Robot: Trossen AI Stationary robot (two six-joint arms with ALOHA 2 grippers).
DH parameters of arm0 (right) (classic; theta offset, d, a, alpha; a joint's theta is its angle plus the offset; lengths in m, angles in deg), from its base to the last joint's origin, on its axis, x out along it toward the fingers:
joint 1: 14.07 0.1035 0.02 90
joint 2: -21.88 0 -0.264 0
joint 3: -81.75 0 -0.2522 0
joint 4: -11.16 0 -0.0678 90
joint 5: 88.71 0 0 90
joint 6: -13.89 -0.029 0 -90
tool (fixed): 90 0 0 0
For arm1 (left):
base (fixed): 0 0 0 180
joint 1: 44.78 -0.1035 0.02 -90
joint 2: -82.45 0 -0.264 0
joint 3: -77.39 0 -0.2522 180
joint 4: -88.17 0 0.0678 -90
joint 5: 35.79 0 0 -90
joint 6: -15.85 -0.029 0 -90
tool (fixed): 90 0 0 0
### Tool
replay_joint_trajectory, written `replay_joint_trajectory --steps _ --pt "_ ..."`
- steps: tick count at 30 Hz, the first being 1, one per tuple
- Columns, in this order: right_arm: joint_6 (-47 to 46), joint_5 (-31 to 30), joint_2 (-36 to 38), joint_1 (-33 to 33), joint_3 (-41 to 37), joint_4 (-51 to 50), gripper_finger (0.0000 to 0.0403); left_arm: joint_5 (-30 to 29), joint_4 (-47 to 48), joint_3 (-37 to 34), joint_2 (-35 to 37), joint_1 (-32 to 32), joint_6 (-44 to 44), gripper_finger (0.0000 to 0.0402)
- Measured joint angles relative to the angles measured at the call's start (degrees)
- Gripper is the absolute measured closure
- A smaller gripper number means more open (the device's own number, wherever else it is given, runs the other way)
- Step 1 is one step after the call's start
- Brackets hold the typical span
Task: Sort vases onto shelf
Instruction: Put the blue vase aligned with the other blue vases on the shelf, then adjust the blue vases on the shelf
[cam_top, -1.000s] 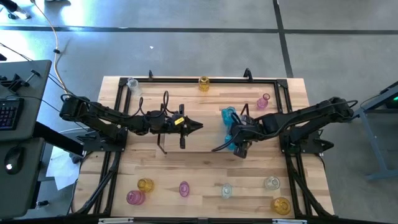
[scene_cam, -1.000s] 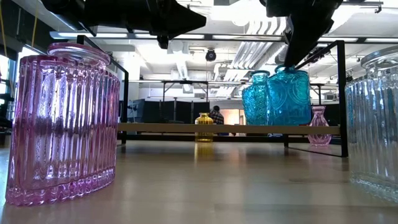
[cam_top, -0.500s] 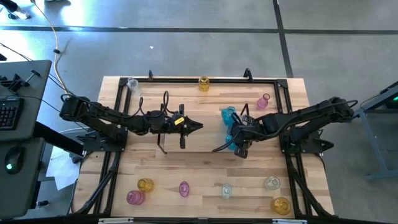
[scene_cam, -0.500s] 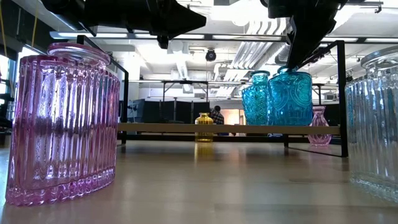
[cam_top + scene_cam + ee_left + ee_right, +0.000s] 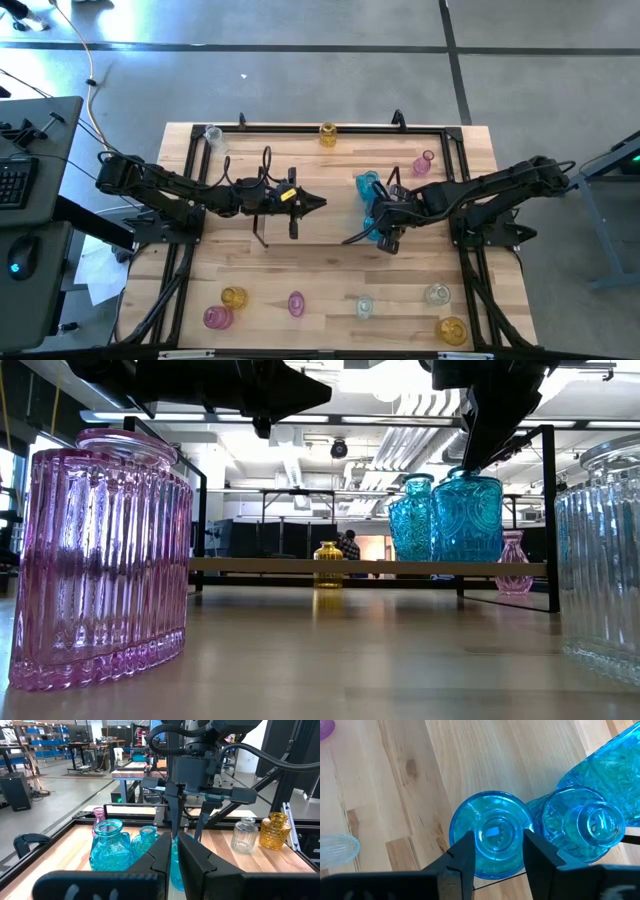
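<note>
My right gripper comes down over a cyan-blue vase at the right end of the shelf and is shut on it. Two more blue vases stand close beside it, upright on their bases. In the low view the held vase's base is level with the board's top, like its neighbour's. My left gripper hovers level over the middle of the table, shut and empty, pointing toward the right gripper. My right gripper has the blue vase's narrow neck just under the mouth between its two fingers, one on either side. The fingers slant steeply down from above. The vase stands upright; whether its base rests on the board I cannot tell.
Several pink, amber and clear vases stand along the table's near edge. A clear one, an amber one and a pink one stand toward the far side. Black frame rails border the table.
</note>
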Motion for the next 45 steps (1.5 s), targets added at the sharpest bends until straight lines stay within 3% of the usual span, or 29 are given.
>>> replay_joint_trajectory --steps 12,23,38,45 --pt "0.46 0.05 0.00 0.00 0.02 -0.09 0.0287 0.00 0.01 0.00 0.00 0.00 0.01 0.0380" --pt "0.46 -0.84 -0.04 -0.02 0.02 -0.19 0.0215 0.00 0.31 0.00 0.00 0.00 0.00 0.0380" --pt "3.52 -1.77 -0.04 -0.02 1.09 -0.35 0.0212 0.02 0.80 0.00 0.00 0.02 0.01 0.0380" --pt "6.57 -7.97 -0.04 -0.19 7.49 -3.95 0.0227 0.01 0.84 0.00 0.00 0.02 0.03 0.0380"
